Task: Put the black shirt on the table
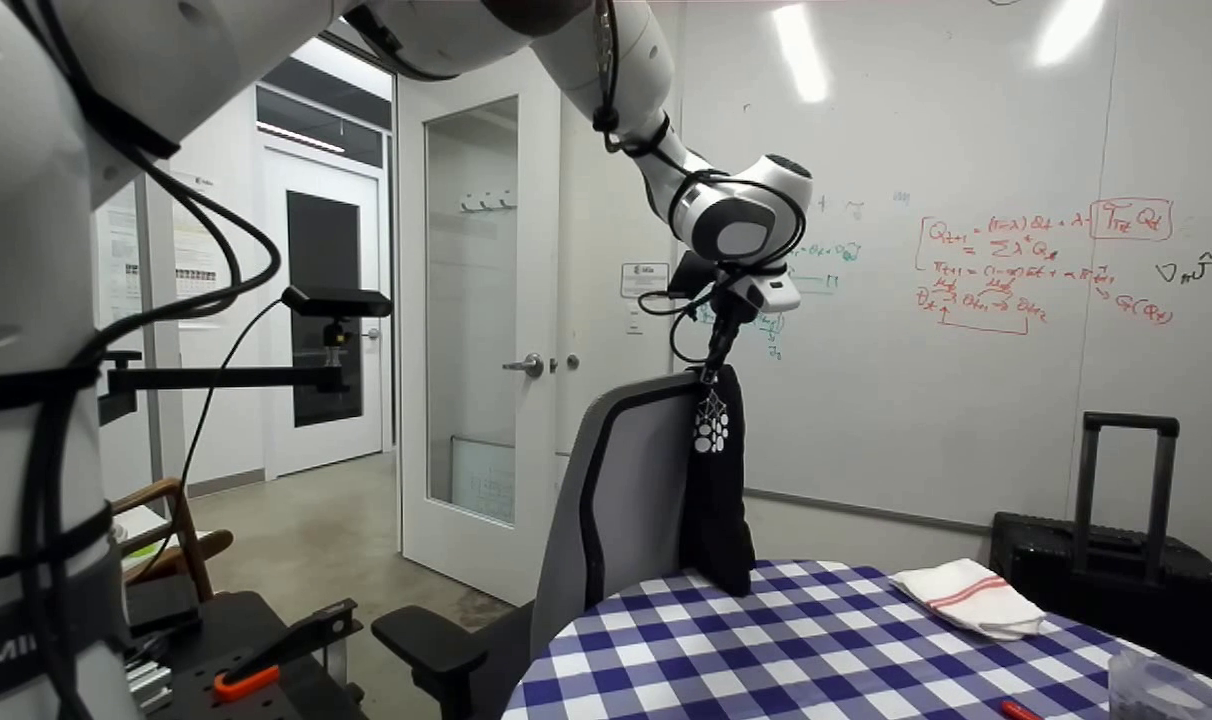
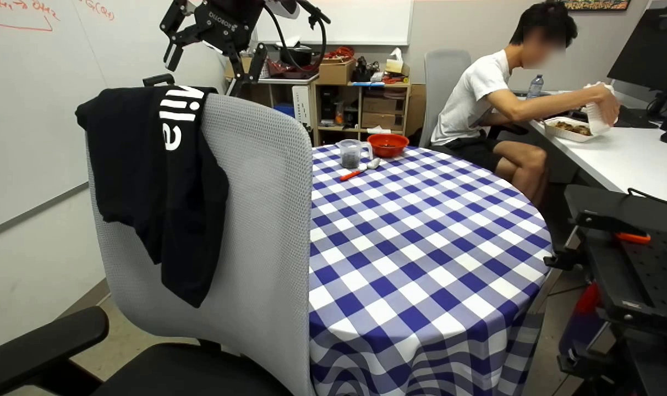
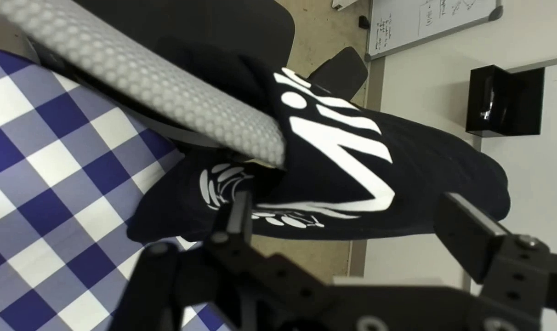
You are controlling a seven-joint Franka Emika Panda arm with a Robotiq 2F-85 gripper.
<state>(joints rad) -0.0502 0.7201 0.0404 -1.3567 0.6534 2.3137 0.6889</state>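
"Gripper closest on my feed, jaws spread wide above the black shirt (touching? I can't tell)."

"Shirt lies where?"

"Draped over the chair back, beside the checkered table."

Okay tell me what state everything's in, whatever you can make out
Tool: open
Chair: upright
Shirt: limp, draped over the back of the chair
Table: cloth-covered
Towel: folded
Suitcase handle: pulled up
Bowl: upright, contents too small to tell
Jug: upright, something dark inside
Spoon: lying on the table
Food box: open
Whiteboard: written on
Near door: looks open
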